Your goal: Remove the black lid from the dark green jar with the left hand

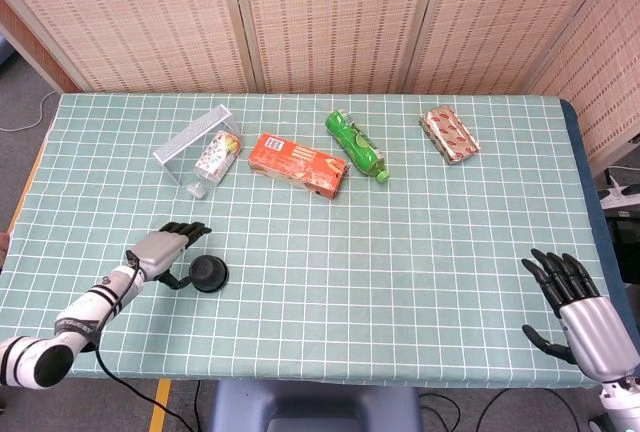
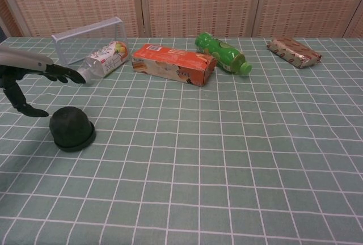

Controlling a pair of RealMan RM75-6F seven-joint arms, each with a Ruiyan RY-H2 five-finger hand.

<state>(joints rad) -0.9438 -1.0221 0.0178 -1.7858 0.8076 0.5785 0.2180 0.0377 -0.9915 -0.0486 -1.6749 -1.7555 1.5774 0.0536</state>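
Note:
The dark green jar with its black lid (image 1: 208, 272) (image 2: 71, 128) stands upright on the checked tablecloth at the front left. My left hand (image 1: 167, 248) (image 2: 31, 72) hovers just left of it, fingers spread and stretched toward the jar, thumb hanging below, holding nothing. It does not touch the jar. My right hand (image 1: 583, 313) hovers open at the front right corner of the table, far from the jar, and shows only in the head view.
Behind the jar lie a clear acrylic stand (image 1: 192, 135) with a small drink bottle (image 1: 214, 158), an orange carton (image 1: 298, 163), a green bottle (image 1: 356, 144) and a wrapped snack pack (image 1: 449, 134). The table's front edge (image 1: 300, 380) runs well in front of the jar.

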